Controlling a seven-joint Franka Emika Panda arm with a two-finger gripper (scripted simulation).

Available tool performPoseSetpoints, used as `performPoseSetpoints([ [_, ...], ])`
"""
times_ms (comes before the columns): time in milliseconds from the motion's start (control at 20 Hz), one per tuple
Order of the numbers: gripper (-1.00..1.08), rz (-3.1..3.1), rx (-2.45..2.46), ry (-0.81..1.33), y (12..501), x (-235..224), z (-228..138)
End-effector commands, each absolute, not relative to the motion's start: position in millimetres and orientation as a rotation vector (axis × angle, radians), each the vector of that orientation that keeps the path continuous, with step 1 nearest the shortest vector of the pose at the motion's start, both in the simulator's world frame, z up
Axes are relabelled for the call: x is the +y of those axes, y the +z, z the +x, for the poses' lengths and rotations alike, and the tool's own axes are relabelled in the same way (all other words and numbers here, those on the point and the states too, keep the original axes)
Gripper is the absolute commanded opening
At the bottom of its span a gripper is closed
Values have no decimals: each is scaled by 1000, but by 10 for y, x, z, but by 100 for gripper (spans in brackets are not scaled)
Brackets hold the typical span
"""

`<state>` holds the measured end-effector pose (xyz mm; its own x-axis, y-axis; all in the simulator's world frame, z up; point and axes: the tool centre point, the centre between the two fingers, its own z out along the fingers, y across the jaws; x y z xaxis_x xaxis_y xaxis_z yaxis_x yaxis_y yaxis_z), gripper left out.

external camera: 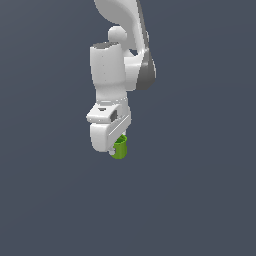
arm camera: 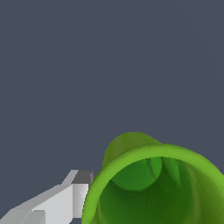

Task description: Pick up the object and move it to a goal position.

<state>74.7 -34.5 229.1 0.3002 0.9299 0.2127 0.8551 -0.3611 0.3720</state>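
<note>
We see the green cup (external camera: 120, 148) tucked under the white hand (external camera: 118, 146), poking out at the hand's lower end on the exterior view's right side. In the wrist view the cup (arm camera: 153, 188) fills the near corner, its thick rim band turned toward the camera so that we look straight down into its hollow, with one pale finger (arm camera: 78, 192) pressed against the outside of the side wall. The hand appears clamped on the cup, though we can see only that one finger; the other is hidden behind the cup.

Around them there is only plain dark grey, and no surface edge or shadow tells us whether the cup is lifted or resting. No goal marker shows in either view.

The risks, as we judge them: the grip seems to sit on the side wall below the rim, so the round, smooth plastic could pivot or slip out if the arm swings quickly. The cup is narrow against the hand, so an off-centre hold could let it tilt. With no goal in sight, we cannot judge how far there is to travel.
</note>
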Motion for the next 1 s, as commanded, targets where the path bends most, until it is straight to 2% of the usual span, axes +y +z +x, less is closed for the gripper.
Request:
performPoseSetpoints([
  [0,-100,2327,1648,661,2571,-424,828],
  [950,-100,2069,1607,1025,4041,-851,986],
])
